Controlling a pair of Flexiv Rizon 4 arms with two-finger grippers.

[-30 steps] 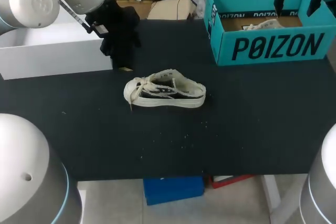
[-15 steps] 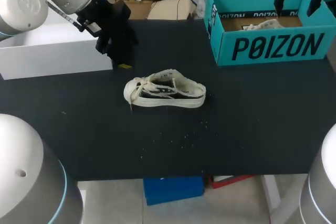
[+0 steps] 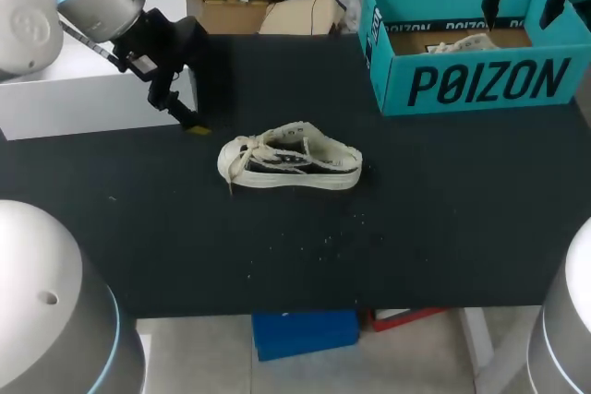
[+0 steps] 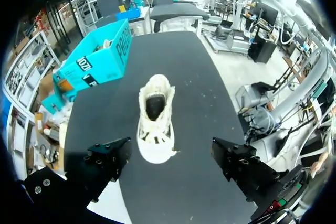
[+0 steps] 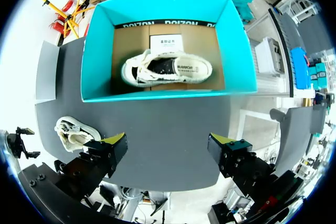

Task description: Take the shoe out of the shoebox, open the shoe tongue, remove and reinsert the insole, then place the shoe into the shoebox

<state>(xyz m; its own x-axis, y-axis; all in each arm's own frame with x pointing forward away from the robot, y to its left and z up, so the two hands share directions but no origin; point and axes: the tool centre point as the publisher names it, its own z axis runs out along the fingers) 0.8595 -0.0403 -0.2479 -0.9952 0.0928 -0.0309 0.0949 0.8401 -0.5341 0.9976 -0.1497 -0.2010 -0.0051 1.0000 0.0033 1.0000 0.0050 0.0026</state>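
Head view has the cream low-top sneaker [image 3: 289, 168] sitting out on the black table [image 3: 416, 246], about mid-table, on its sole with loose laces [image 3: 242, 152] bunched at the toe end. Everything else I'll place off that sneaker. The left tool [image 3: 185, 117] hangs just past the sneaker's toe end and a bit further back, near it but not touching. From the left wrist view the left tool [image 4: 172, 158] is spread wide with nothing in it, and the sneaker [image 4: 155, 119] lies straight ahead of it, toe toward the fingers, its dark opening facing up. A white box [image 3: 92, 103] sits beyond the toe end, on the far side of the left tool. The teal shoebox [image 3: 480, 89] is well apart from the sneaker, back past its heel end, open at the top. The right tool [image 3: 519, 17] hangs over the shoebox, so well away from the sneaker. In the right wrist view the right tool [image 5: 168, 145] is also spread wide and empty, looking down at a second sneaker [image 5: 167, 67] lying inside the shoebox [image 5: 157, 14].
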